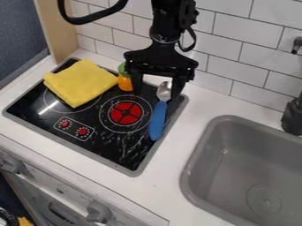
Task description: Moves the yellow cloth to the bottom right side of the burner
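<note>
My gripper (156, 90) hangs over the back right part of the black stove top, its two fingers spread wide apart with open space between them. The folded yellow cloth (81, 83) lies on the left back part of the stove top, left of the gripper and apart from it, partly covering a burner ring. The burner (126, 113) with a red centre is in front of the gripper, to the right of the cloth.
A blue-handled spoon (158, 120) lies along the stove's right side, its metal bowl by the gripper's right finger. An orange and green toy (124, 82) stands between cloth and gripper. Red knobs mark the stove's front left. The grey sink (198, 163) is at right, a tiled wall behind.
</note>
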You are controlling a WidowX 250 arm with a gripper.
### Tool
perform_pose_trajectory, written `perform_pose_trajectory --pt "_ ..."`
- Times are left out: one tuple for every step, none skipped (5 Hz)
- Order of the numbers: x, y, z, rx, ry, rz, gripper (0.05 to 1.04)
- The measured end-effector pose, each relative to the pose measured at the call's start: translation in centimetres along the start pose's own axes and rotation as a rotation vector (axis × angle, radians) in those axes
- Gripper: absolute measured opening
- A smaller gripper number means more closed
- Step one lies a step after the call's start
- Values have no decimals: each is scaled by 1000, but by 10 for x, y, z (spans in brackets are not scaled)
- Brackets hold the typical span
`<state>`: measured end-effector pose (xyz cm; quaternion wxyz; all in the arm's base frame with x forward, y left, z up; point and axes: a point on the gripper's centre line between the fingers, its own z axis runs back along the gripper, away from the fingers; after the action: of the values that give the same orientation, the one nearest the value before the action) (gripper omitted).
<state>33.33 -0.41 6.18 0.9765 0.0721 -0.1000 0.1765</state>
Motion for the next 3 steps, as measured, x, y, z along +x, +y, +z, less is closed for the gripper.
perform_pose_trajectory --pt "-7 0 -9 7 33 0 1001" --pt "-3 20 -8 -24 43 78 1001" --pt "3 36 -1 -39 54 152 1001"
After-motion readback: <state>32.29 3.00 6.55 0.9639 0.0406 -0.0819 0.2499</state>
